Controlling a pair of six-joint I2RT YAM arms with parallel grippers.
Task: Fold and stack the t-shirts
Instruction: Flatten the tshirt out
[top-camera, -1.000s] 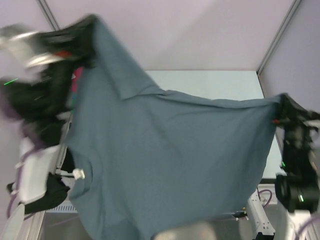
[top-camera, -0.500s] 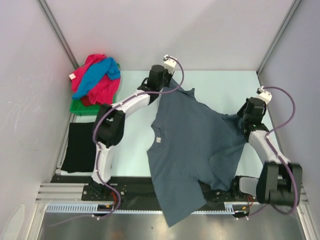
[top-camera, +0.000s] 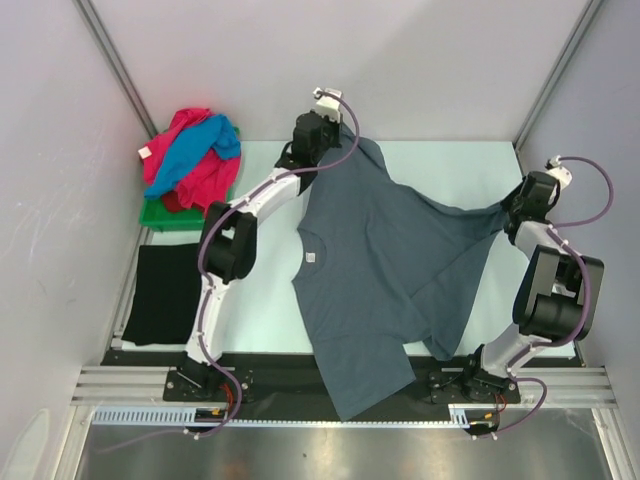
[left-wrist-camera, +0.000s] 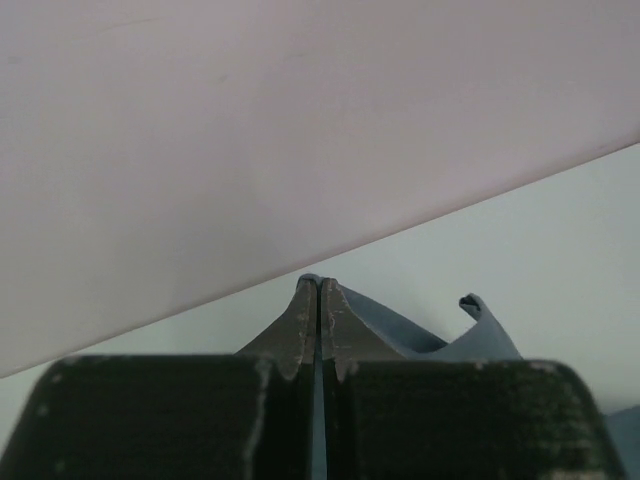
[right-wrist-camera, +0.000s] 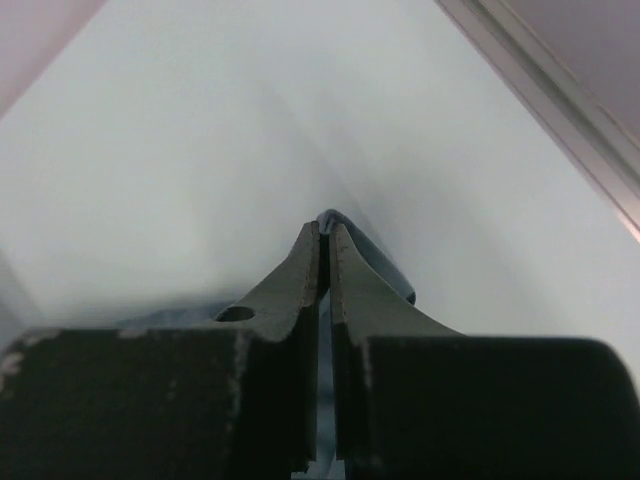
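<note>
Spreading stage: the grey shirt lies mostly flat on the table, one end hanging over the near edge, unfolded. The left gripper and right gripper each pinch its far edge, jaws closed on cloth. One black shirt lies folded at left; pink and blue shirts wait heaped (on a green tray).

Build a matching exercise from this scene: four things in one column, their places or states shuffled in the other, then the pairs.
1. grey t-shirt
2. black t-shirt
3. pink and blue t-shirts
4. left gripper

A. heaped on the green tray
B. shut on grey cloth
C. spread across the table
D. flat beside the tray's near side

Pairs: 1-C, 2-D, 3-A, 4-B
</note>
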